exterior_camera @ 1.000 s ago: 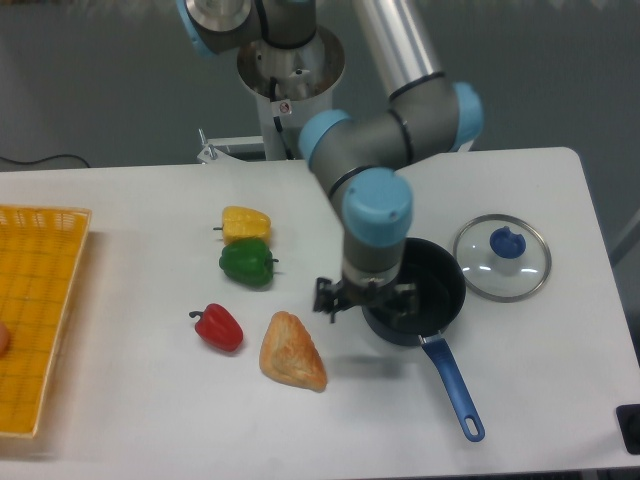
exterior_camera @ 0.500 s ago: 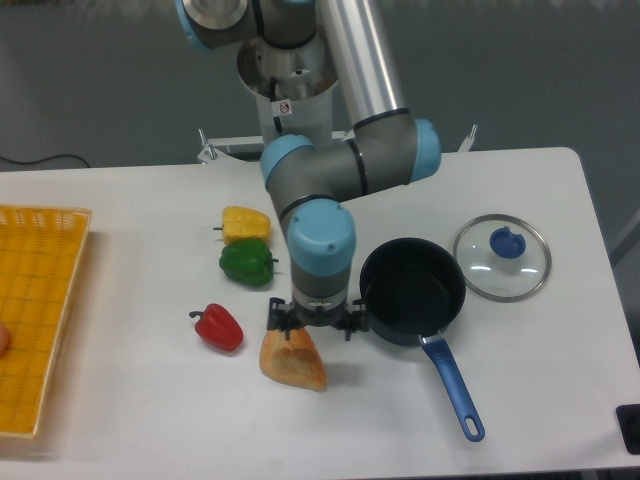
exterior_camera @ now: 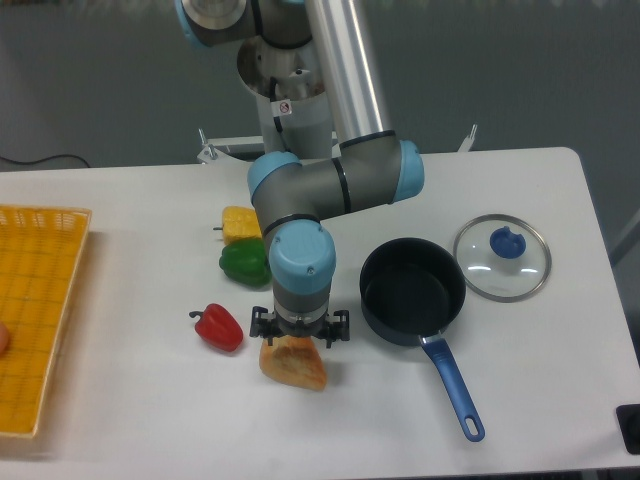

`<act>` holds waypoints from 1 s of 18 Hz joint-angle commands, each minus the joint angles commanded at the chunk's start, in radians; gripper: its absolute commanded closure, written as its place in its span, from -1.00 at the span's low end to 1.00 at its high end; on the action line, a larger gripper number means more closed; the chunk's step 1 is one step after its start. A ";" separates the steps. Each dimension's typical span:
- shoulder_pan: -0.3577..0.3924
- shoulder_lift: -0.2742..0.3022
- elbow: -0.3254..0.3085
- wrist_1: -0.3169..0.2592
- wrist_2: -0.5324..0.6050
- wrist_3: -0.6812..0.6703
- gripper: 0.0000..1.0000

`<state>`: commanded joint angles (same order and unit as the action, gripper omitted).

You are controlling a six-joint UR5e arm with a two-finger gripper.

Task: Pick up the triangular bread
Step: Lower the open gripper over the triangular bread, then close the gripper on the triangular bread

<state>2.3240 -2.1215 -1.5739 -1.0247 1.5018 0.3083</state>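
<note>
1. The triangular bread [exterior_camera: 294,362] lies on the white counter [exterior_camera: 150,420] in the lower middle of the frame, between the red pepper [exterior_camera: 219,327] to its left and the dark saucepan [exterior_camera: 412,291] to its upper right.

2. The gripper [exterior_camera: 299,331] hangs straight over the bread's upper end, so the bread lies directly beneath it and runs on toward the lower right of the frame. Only the bread's lower, wider part shows clear of the gripper.

3. The bread's long axis seems to run from its hidden upper tip down toward the lower right. The gripper's dark side pieces stick out left and right, roughly across that axis.

4. The jaws look spread apart, reaching about as wide as the bread's upper end. No finger touches the crust yet, since the fingertips are still above the bread.

5. Judged from this, the coming move is mostly a drop onto the bread and a closing across its narrower end. The risk is that the grip lands off-centre, toward the tip, and the heavier wide end tilts down.

6. The green pepper [exterior_camera: 243,262] and yellow pepper [exterior_camera: 238,222] sit above and left, partly behind the arm. The glass lid [exterior_camera: 502,257] is well apart at right, the yellow basket [exterior_camera: 35,310] at far left.
</note>
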 joint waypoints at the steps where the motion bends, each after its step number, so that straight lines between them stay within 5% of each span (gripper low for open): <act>1: 0.000 -0.003 0.000 0.000 0.000 0.003 -1.00; 18: -0.009 -0.029 0.012 0.002 0.003 0.034 -0.80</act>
<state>2.3148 -2.1506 -1.5616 -1.0232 1.5048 0.3421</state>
